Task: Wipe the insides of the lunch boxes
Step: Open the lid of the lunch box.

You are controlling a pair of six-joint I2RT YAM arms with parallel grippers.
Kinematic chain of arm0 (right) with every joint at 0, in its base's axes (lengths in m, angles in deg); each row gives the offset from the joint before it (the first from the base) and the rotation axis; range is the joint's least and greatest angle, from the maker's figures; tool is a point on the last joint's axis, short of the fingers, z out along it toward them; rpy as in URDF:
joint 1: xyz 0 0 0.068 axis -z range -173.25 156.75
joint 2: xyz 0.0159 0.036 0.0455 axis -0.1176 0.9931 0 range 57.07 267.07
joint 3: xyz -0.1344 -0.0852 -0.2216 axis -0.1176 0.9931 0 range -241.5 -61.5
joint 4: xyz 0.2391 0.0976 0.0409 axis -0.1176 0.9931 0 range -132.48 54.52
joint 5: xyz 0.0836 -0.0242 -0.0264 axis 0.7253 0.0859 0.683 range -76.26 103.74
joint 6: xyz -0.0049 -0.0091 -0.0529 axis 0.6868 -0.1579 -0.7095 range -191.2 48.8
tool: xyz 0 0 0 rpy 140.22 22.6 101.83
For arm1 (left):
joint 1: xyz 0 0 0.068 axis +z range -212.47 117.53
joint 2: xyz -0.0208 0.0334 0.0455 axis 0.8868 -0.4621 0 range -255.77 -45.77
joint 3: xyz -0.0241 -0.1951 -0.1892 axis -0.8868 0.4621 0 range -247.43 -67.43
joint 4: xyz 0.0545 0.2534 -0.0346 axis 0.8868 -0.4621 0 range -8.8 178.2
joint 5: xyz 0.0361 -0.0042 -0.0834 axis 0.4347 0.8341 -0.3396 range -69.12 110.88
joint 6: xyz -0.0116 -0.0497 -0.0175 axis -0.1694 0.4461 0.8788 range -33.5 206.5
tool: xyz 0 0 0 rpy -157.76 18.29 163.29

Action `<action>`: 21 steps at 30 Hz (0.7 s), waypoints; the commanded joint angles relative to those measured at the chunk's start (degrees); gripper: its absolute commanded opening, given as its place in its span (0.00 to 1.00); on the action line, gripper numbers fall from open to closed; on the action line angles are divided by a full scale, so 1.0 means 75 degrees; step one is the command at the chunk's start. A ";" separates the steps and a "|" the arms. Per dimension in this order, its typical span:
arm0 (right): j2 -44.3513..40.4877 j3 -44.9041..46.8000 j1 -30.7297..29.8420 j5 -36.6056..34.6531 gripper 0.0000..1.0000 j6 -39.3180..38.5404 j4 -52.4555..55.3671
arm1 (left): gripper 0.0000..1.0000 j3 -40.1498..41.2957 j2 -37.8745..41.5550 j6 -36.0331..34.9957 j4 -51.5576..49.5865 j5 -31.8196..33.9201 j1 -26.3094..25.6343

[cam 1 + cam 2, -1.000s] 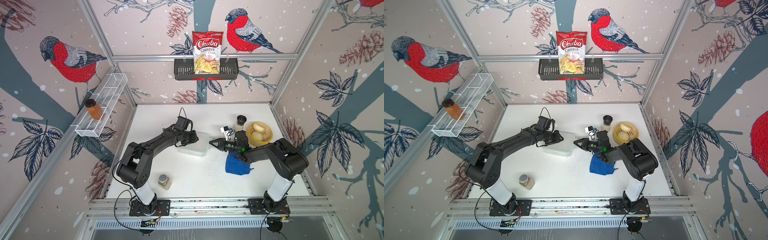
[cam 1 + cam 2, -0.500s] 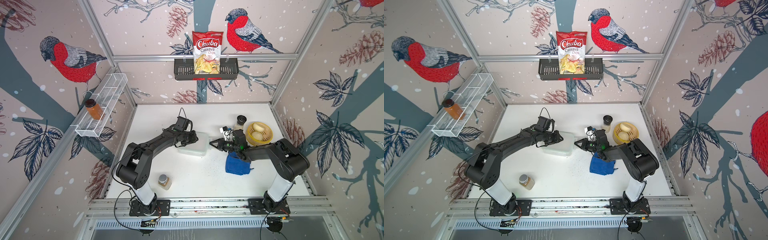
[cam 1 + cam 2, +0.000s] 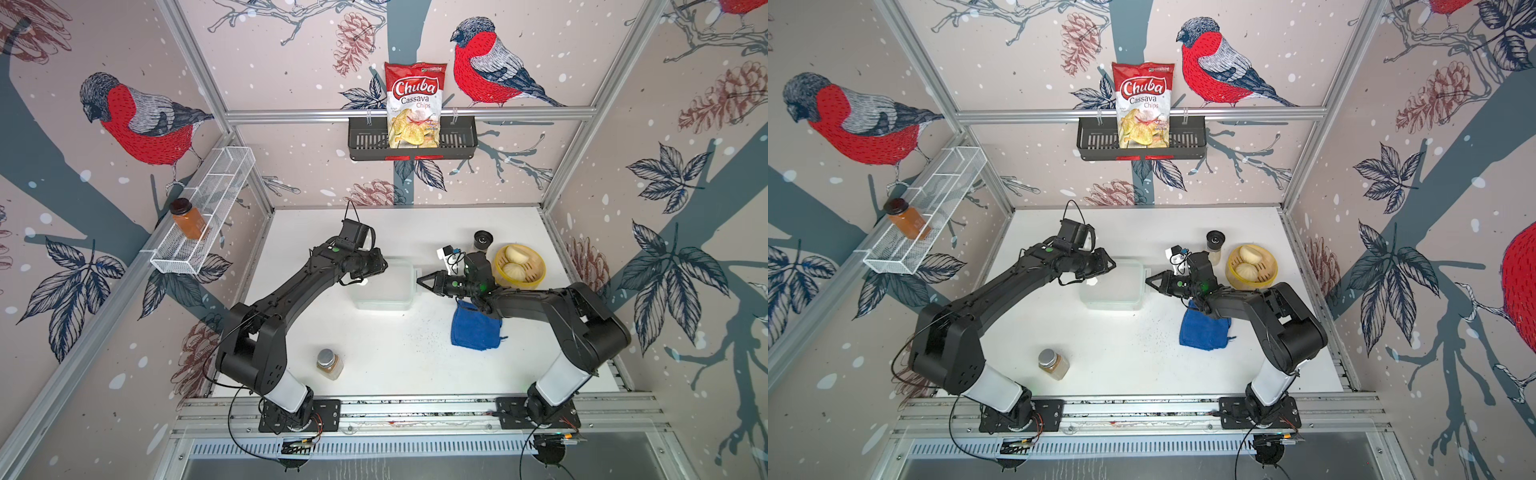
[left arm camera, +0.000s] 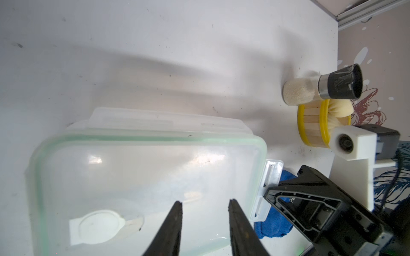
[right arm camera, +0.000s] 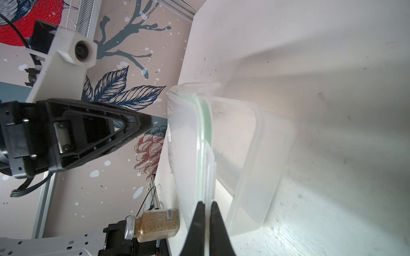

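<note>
The lunch box is a translucent tub (image 3: 384,297) (image 3: 1113,299) (image 5: 255,155) mid-table in both top views. Its clear lid (image 4: 144,166) (image 5: 200,133), with a green seal and a white spot (image 4: 97,223), lies over it. My right gripper (image 3: 419,279) (image 3: 1148,279) (image 5: 205,202) is shut on the lid's latch tab (image 4: 269,175). On that side the lid looks lifted off the tub. My left gripper (image 3: 376,266) (image 3: 1106,264) (image 4: 205,201) hovers open over the lid, with nothing between its fingers.
A folded blue cloth (image 3: 476,330) (image 3: 1204,330) lies under my right forearm. Behind it stand a yellow steamer basket with buns (image 3: 536,276) and a black-capped shaker (image 3: 483,240). A silver-lidded spice jar (image 3: 330,365) lies near the front. A chips bag (image 3: 413,104) hangs on the back wall.
My right gripper's jaws have closed on the lid's tab. My left gripper's jaws have widened above the lid. My left gripper has risen, while my right arm has hardly shifted.
</note>
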 commanded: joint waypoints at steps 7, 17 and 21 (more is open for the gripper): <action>0.0114 -0.0458 -0.0116 0.0361 0.00 -0.0034 0.0284 | 0.36 -0.0056 0.0404 -0.0162 -0.0454 0.0098 0.0202; -0.0147 -0.2578 -0.0811 0.0334 0.00 -0.1222 0.3044 | 0.37 -0.0496 0.1597 -0.0204 -0.0757 0.0529 0.0640; -0.0129 -0.3428 -0.1015 0.0240 0.00 -0.1631 0.3893 | 0.38 -0.0573 0.2028 -0.0194 -0.0817 0.0482 0.0861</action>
